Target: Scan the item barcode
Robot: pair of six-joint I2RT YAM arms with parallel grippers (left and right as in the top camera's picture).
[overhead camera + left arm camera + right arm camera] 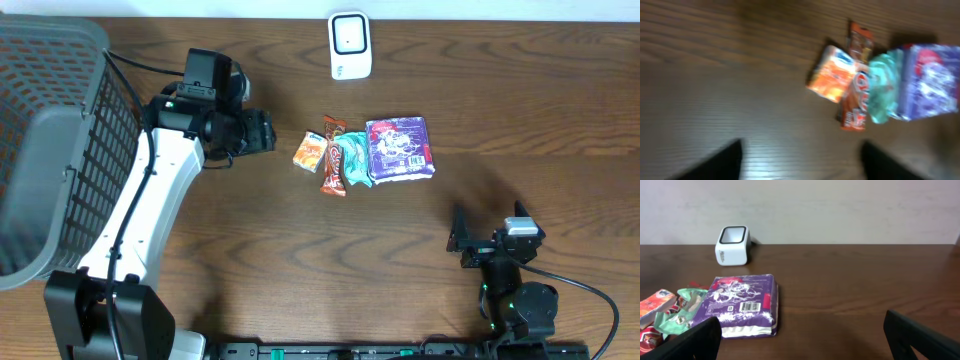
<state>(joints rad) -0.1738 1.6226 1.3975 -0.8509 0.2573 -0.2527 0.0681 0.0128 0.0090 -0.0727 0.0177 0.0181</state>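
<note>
Two grippers open and empty; four packets at mid-table

Counted four packets in a tight row on the wooden table (520, 110), centre of the overhead frame: orange packet (309, 152) leftmost, then brown-red candy bar (333, 158), teal wrapper (356, 160), and purple pack (400, 148) rightmost. Noted neighbours touching or overlapping along the row; cannot tell which lies on which.

Spotted barcode (751, 307) on the upward face of the purple pack, toward the near edge in the right wrist view.

Located white scanner (350, 45) at upper centre of the overhead frame, upright, apart from the row and above it in the picture. Logged grey mesh basket (60, 120) at the far left edge.

Found left gripper (800, 162) just left of the orange packet in the overhead frame, near but not touching. Saw its fingers (725, 162) set far apart along the bottom of the blurred left wrist view, with bare wood between and nothing held.

Found right gripper (802, 340) at lower right of the overhead frame, well apart from the row. Saw its jaws spread toward opposite bottom corners of the right wrist view, with nothing gripped.
</note>
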